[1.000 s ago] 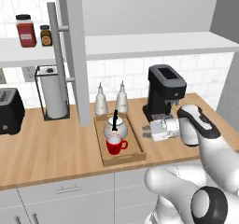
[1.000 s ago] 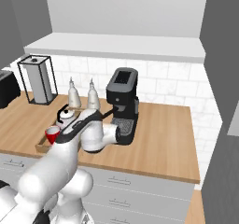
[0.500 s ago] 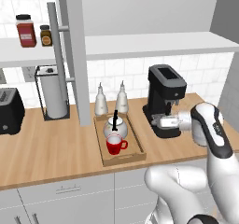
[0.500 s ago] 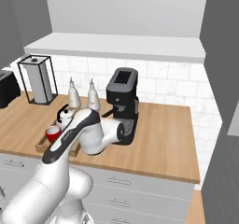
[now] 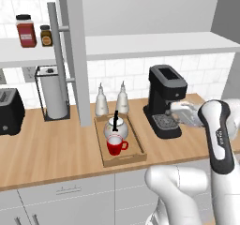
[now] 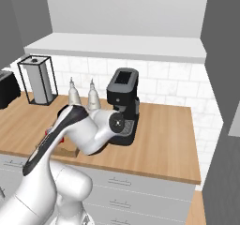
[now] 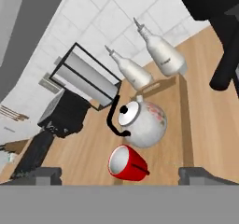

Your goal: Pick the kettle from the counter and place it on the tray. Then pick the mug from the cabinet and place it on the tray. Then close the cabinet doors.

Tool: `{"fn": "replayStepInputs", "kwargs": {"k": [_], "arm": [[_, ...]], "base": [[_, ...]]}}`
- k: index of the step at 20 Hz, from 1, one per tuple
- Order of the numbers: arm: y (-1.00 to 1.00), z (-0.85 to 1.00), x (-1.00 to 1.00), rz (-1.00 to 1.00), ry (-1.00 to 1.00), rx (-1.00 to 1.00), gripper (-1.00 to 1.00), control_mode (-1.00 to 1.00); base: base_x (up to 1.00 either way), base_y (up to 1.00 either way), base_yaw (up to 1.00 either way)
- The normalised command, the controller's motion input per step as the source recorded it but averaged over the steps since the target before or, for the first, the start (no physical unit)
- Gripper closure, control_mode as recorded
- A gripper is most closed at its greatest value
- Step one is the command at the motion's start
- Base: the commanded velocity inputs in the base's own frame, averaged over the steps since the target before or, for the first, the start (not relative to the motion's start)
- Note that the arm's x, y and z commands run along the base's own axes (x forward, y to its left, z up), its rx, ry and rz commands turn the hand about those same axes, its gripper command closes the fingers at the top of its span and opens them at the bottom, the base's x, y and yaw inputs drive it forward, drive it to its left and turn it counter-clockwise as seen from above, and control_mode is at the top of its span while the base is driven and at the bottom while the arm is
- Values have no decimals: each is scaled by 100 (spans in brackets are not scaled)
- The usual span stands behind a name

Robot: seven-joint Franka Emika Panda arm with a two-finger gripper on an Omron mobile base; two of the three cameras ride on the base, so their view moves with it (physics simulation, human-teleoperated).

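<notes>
While the pincer (image 5: 174, 110) hangs released and empty in front of the black coffee machine (image 5: 165, 97), well to the right of the tray (image 5: 136, 144), the task's pieces sit together on the tabletop (image 5: 56, 149). Nearest the front edge, the red mug (image 5: 115, 146) stands upright inside the tray with its loop handle pointing right. Just behind it, touching or nearly so, the kettle (image 5: 115, 126) rests in the same tray, its thin black handle rising straight up. From the hand view the mug (image 7: 126, 162) and kettle (image 7: 143, 121) appear side by side within the tray's wooden rim (image 7: 186, 125). Beyond the tray's far end, two pale narrow-necked bottles (image 5: 111, 100) stand close to the tiled wall. Farther left, a paper-towel holder (image 5: 53, 93) stands by the wall, with a black toaster (image 5: 9, 111) at the left edge. Above them, one grey cabinet door (image 5: 75, 50) juts forward, open, with its silver bar handle (image 5: 57, 55) facing left; the white shelf (image 5: 150, 45) carries two jars (image 5: 33, 32).
</notes>
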Motion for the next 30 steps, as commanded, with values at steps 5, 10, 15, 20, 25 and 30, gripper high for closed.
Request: {"fn": "replayStepInputs", "kwargs": {"k": [5,10,15,20,25,30], "arm": [[-26,0,-12,-17,8,0,100,-100],[-45,11,-10,-8,0,11,100,-100],[-54,40,-10,-12,0,7,100,-100],[-56,30,-1,-10,2,6,100,-100],[-70,18,-15,-6,1,6,100,-100],[-69,6,-50,-1,-3,7,100,-100]], "base": [[0,0,0],[0,0,0],[0,0,0],[0,0,0],[0,0,0],[0,0,0]]}}
